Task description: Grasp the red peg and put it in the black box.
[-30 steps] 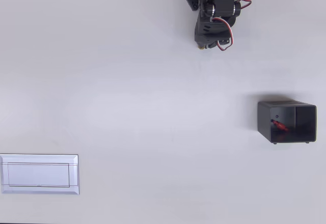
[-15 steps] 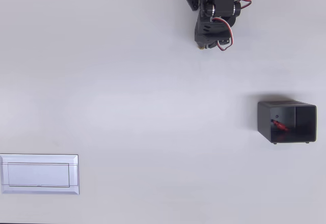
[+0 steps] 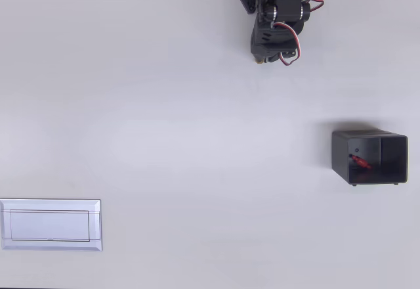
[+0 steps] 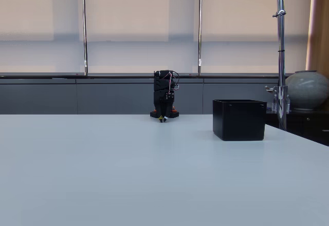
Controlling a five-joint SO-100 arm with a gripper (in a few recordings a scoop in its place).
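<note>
Room: windows with drawn blinds behind a wide, pale surface (image 4: 103, 169), a grey sill running along the far wall, a metal pole and a round grey vase (image 4: 307, 89) at the right of the fixed view.

Item, black box (image 3: 369, 156): stands on the right of the surface in the overhead view, open side up, well apart from the arm.

Item, red peg (image 3: 359, 163): lies inside the black box, on its floor near the left wall in the overhead view (a short red stick, slightly slanted).

Item, white framed plate (image 3: 50, 224): flat at the near-left corner in the overhead view, bare.

Item, arm: folded at the far edge, end effector (image 3: 262, 58) tucked low by the base and pointing down at the surface; whether its jaws are parted cannot be told at this size, and nothing is seen in them.

Change: none over the last second; arm, box and peg sit exactly as they did. Judgement: the peg is delivered and the task appears complete, with the arm parked at rest.
</note>
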